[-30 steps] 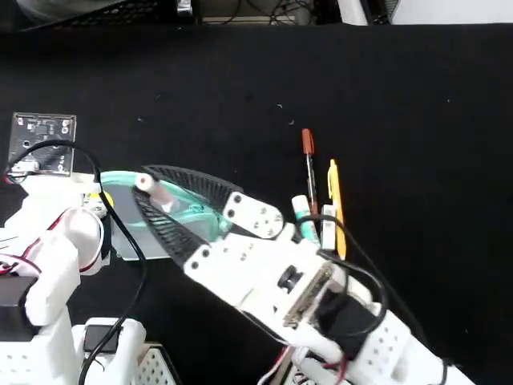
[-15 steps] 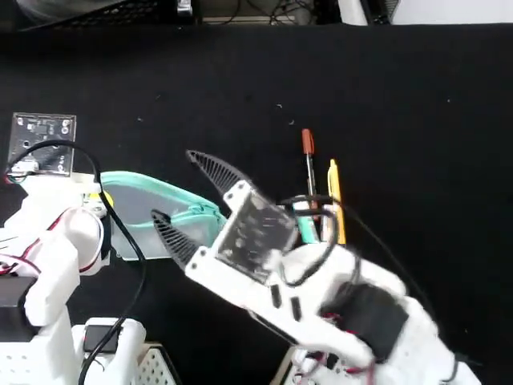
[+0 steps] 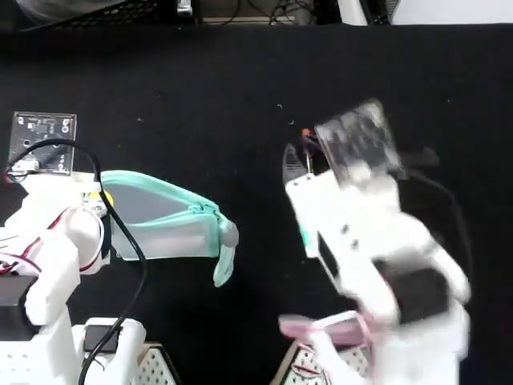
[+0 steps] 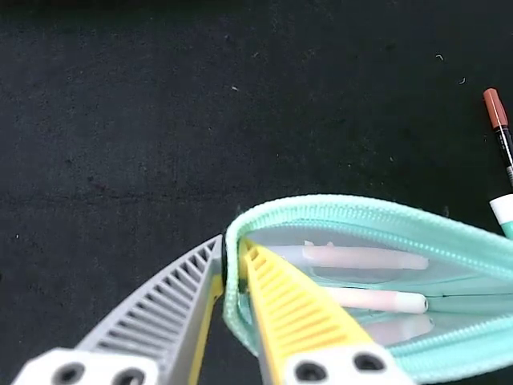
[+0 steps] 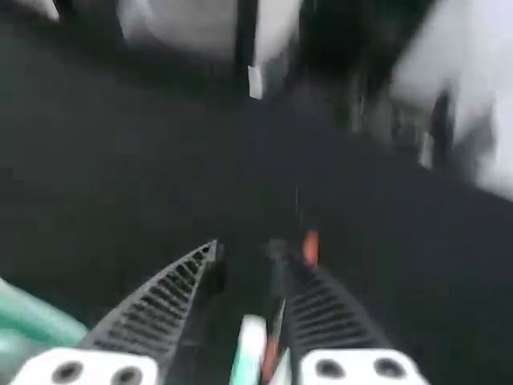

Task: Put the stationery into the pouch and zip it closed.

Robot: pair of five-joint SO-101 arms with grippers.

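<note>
Pouch, mint-green, clear-sided, unzipped, white sticks inside, rim tight in left pincer; right pincer part open over pens.

The pouch is held up off the table at the left of the high view, right up against the left arm. The left gripper pinches the rim at that end, one finger inside the mouth and one outside. Two sticks of stationery lie inside, side by side along its length. To the pouch's right, apart from it, are the pens, running front to back (mostly under the right arm). The right gripper sits over them, a finger on either side. A small board is mounted on the left arm.
</note>
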